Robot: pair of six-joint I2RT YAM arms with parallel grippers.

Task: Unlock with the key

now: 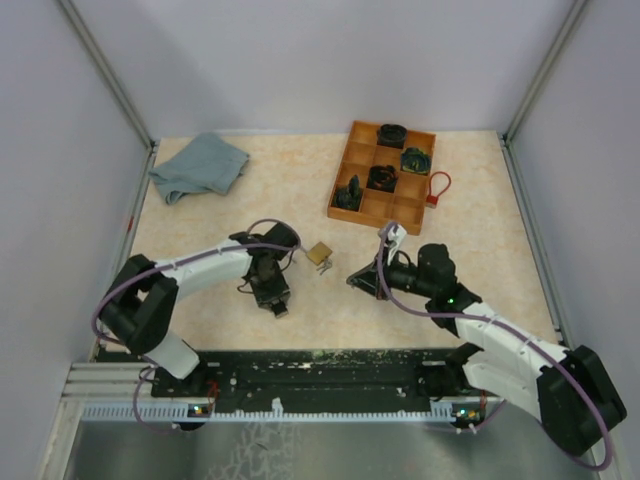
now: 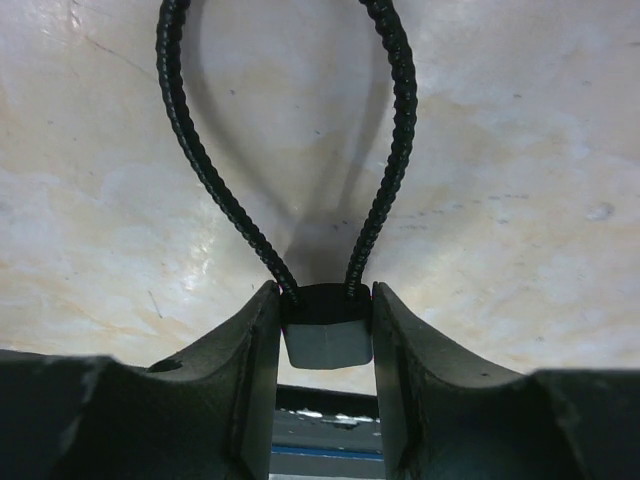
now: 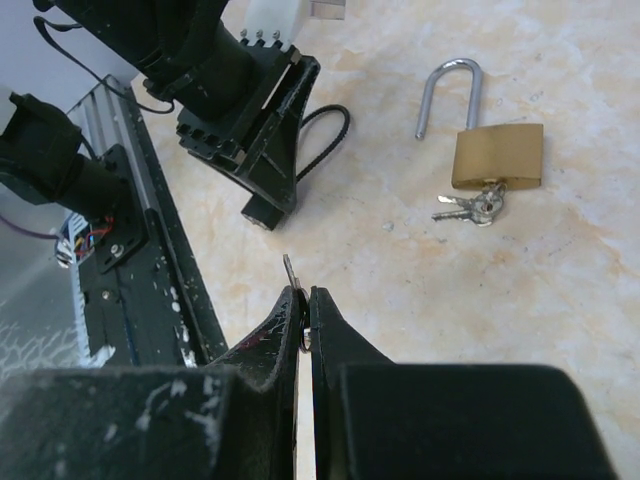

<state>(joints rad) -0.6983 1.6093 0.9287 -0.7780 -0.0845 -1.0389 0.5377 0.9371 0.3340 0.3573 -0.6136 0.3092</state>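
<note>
Left fingers (image 2: 255,380) pinch cable lock (image 2: 328,325); right fingers (image 3: 335,335) grip perhaps a key (image 3: 289,270)

Cable lock (image 2: 325,310) loop top cut off; key (image 3: 289,270) mostly hidden.

The top view looks down from above and behind the arm bases over the whole desk (image 1: 300,200). The left wrist camera sits very near the desk, facing along the left tool (image 2: 325,297) at the cable lock (image 2: 328,340). The right wrist camera looks low across the desk, past the right tool (image 3: 303,300), to the left tool and the padlock (image 3: 497,155), both also seen from above.
</note>
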